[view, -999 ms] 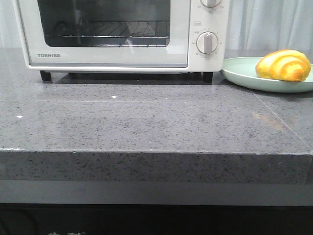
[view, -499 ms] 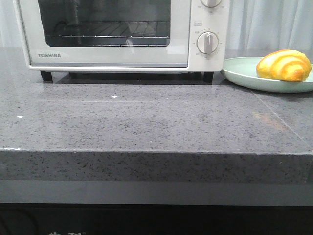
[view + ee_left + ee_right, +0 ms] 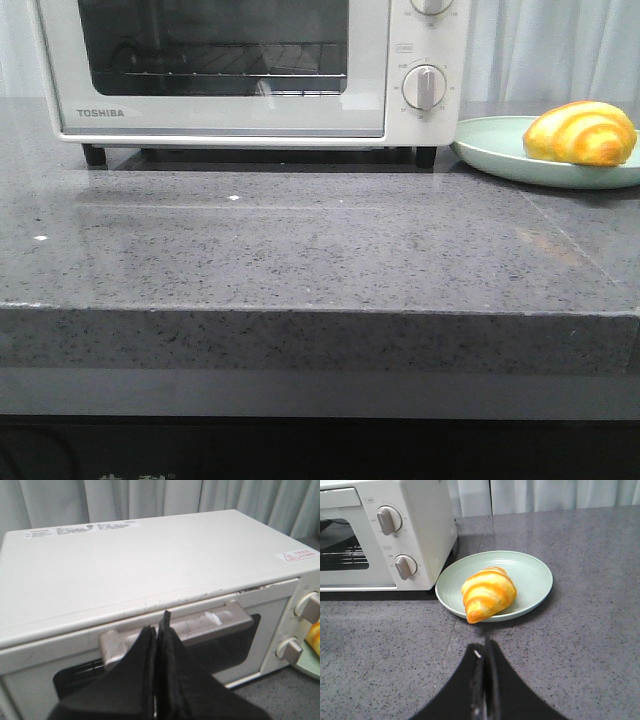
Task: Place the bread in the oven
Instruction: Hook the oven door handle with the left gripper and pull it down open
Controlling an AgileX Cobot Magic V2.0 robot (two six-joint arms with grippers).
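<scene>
Hovering left gripper pinched before oven handle

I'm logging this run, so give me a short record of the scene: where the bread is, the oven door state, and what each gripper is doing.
bread: on the pale green plate, croissant-shaped bun, not held
plate position: on the grey counter, beside the oven's dial side
oven: white Toshiba, door shut, wire rack visible through the glass
left gripper: shut, empty, in front of the door handle; contact unclear
right gripper: shut, empty, over the counter short of the plate
task progress: bread not yet in oven
</scene>
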